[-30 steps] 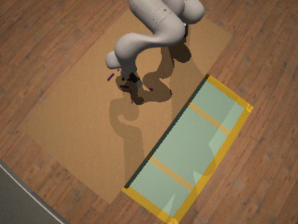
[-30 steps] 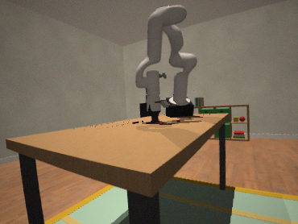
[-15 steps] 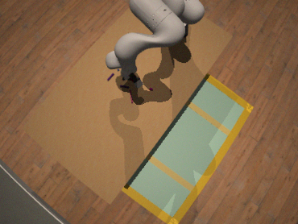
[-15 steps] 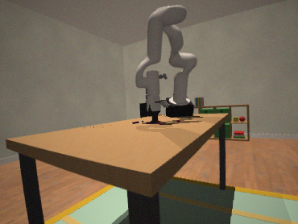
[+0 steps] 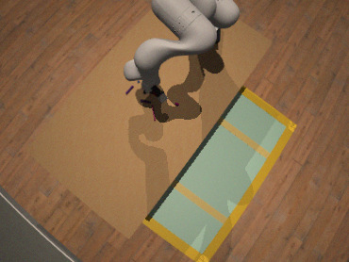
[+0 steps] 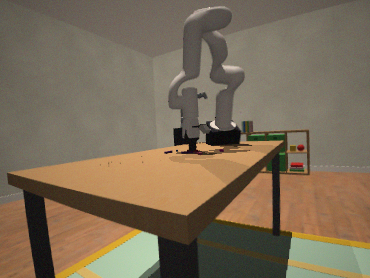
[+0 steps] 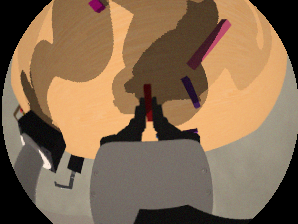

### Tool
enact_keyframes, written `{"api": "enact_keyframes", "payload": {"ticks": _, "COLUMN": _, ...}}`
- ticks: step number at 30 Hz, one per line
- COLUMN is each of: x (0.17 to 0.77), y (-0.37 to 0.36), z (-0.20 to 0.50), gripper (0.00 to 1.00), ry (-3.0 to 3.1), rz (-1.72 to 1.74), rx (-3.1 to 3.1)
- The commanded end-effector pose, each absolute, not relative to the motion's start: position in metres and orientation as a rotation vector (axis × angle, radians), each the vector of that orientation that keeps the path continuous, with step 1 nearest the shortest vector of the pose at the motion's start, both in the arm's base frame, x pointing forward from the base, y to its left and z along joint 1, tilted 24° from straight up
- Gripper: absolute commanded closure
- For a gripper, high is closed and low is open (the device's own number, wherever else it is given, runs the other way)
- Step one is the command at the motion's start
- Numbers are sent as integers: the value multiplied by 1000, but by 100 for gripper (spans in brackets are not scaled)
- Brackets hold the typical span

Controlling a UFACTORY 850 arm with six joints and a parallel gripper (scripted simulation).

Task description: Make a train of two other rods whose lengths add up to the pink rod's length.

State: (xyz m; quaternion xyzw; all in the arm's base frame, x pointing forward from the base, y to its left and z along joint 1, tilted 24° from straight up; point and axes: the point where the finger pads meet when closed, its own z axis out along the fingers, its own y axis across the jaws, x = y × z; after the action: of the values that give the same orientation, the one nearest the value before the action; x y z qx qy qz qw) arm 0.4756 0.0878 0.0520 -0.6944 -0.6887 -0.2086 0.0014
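The jaws point(image 5: 151, 91) point(image 6: 192, 146) stand narrow, apparently pinching the red rod point(image 7: 148, 92) low over the tabletop point(image 5: 85, 132) point(image 6: 125, 180) point(image 7: 75, 125). It is probably light, stiff and sturdy (though slim enough to twist); a mid-length hold across its sides should suit.

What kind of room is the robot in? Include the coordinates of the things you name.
Maybe a playroom or classroom, though I can't be sure. There's a low shelf point(image 6: 308, 152) with a red ball point(image 6: 300, 147) on it, a green mat with yellow edges point(image 5: 268, 162) point(image 6: 327, 241) on the wooden floor point(image 5: 311, 207) point(image 6: 330, 197), and plain walls point(image 6: 100, 90).
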Motion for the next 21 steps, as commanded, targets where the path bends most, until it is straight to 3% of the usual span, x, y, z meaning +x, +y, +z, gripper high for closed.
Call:
{"api": "enact_keyframes", "payload": {"ticks": 1, "x": 476, "y": 88, "z": 52, "gripper": 96, "ry": -2162, "rz": -656, "rx": -2180}}
{"api": "enact_keyframes", "payload": {"ticks": 12, "x": 471, "y": 83, "z": 67, "gripper": 96, "ry": -2162, "rz": -656, "rx": -2180}}
{"api": "enact_keyframes", "payload": {"ticks": 21, "x": 455, "y": 66, "z": 120, "gripper": 96, "ry": -2162, "rz": -656, "rx": -2180}}
